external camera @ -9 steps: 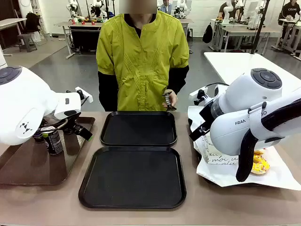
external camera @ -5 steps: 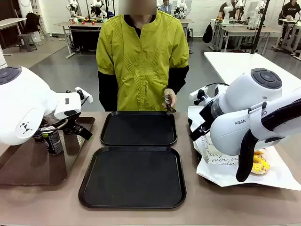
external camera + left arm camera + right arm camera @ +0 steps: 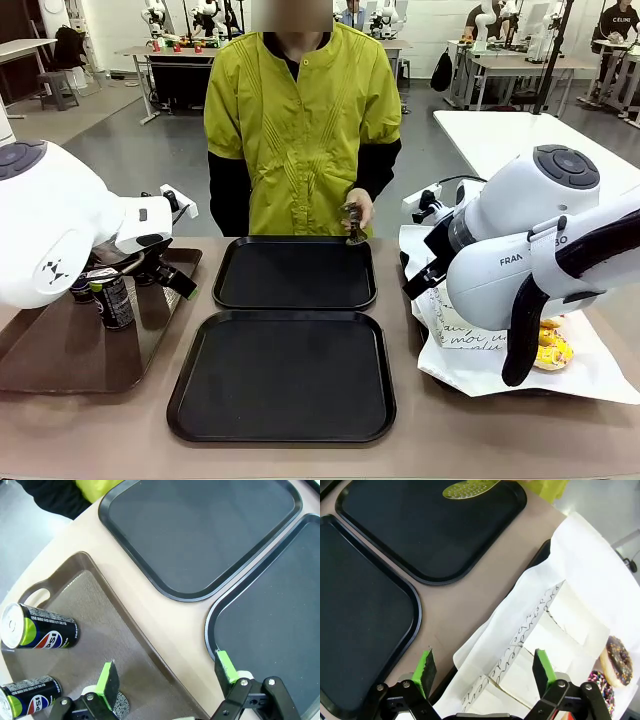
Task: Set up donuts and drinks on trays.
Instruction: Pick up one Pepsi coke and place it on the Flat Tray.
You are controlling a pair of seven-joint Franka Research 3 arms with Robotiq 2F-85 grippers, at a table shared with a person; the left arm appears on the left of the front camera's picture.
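Note:
Two black trays lie mid-table, the far tray [image 3: 295, 272] and the near tray [image 3: 283, 375], both bare. My left gripper [image 3: 166, 672] hangs open over the edge of a brown tray [image 3: 100, 625], nothing between its fingers. Two Pepsi cans [image 3: 42, 632] [image 3: 30, 697] stand on that tray to its left, seen as dark cans [image 3: 112, 298] in the front view. My right gripper [image 3: 484, 667] is open above white paper boxes [image 3: 545, 645] with script lettering. A chocolate donut [image 3: 619, 660] lies beyond them, and yellow donuts [image 3: 550, 350] show under the right arm.
A person in a yellow-green top stands at the far side, holding a gold perforated spoon [image 3: 470, 489] over the far tray's back edge. White paper [image 3: 480, 365] covers the table's right part. A strip of bare tabletop [image 3: 165, 625] runs between the brown tray and the black trays.
The person's hand with the spoon has shifted slightly left and down over the far tray's back edge. Neither arm has moved.

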